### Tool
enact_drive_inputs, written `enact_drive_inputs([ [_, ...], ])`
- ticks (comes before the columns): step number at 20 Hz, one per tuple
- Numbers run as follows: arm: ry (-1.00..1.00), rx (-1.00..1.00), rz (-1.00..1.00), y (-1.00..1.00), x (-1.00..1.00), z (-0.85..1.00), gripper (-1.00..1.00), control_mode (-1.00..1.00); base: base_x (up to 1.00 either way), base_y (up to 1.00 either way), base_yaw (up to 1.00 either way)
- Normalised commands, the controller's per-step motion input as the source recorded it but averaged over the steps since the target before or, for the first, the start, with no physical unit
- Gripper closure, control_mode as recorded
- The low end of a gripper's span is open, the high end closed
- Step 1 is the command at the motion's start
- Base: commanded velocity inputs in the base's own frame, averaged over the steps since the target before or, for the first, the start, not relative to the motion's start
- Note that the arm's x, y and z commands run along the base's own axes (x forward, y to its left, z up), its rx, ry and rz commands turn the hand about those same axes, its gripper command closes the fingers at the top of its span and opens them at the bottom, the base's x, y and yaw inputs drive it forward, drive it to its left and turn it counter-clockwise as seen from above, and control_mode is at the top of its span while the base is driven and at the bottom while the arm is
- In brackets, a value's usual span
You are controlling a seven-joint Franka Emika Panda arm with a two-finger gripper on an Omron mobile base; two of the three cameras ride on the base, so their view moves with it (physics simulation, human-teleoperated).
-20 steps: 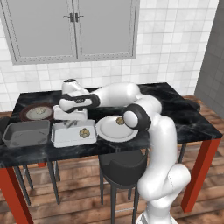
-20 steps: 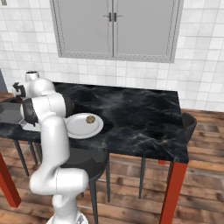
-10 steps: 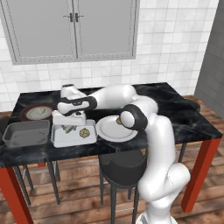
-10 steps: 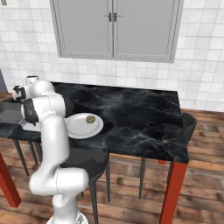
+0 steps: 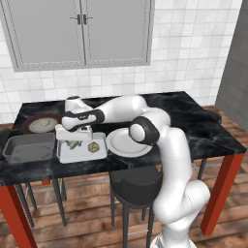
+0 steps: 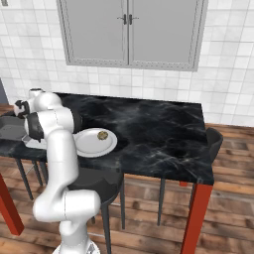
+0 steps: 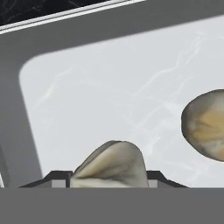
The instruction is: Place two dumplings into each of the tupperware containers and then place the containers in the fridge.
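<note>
My gripper (image 5: 72,143) is lowered into the lighter tupperware container (image 5: 99,156) on the counter's left side, shut on a dumpling (image 7: 112,162) just above the pale floor. A second dumpling (image 5: 94,146) lies in the same container (image 7: 109,78), to the right of the held one, and shows in the hand view too (image 7: 204,125). The darker container (image 5: 28,148) stands directly left of it and looks empty. Another dumpling (image 6: 102,135) lies on the round white plate (image 6: 84,145). One more dumpling (image 5: 43,123) sits on the brown-rimmed plate (image 5: 26,127).
The white plate (image 5: 121,145) lies just right of the lighter container, under my forearm. A dark stool (image 5: 135,186) stands before the black marble table (image 5: 193,121). Grey wall cabinet doors (image 5: 80,31) hang above. The table's right half is bare.
My hand has sunk from above the lighter container down into it, carrying the dumpling with it. The containers and plates have stayed put.
</note>
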Motion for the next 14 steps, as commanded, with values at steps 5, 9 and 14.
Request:
enact_drive_inputs([
  [5, 0.0, 0.0, 0.0, 0.01, 0.17, -0.02, 1.0, -1.0, 0.0, 0.0, 0.0],
  [9, 0.0, 0.0, 0.0, 0.0, 0.04, -0.06, 1.0, -1.0, 0.0, 0.0, 0.0],
  [14, 0.02, 0.0, 0.0, 0.01, 0.0, -0.15, -1.0, -1.0, 0.0, 0.0, 0.0],
])
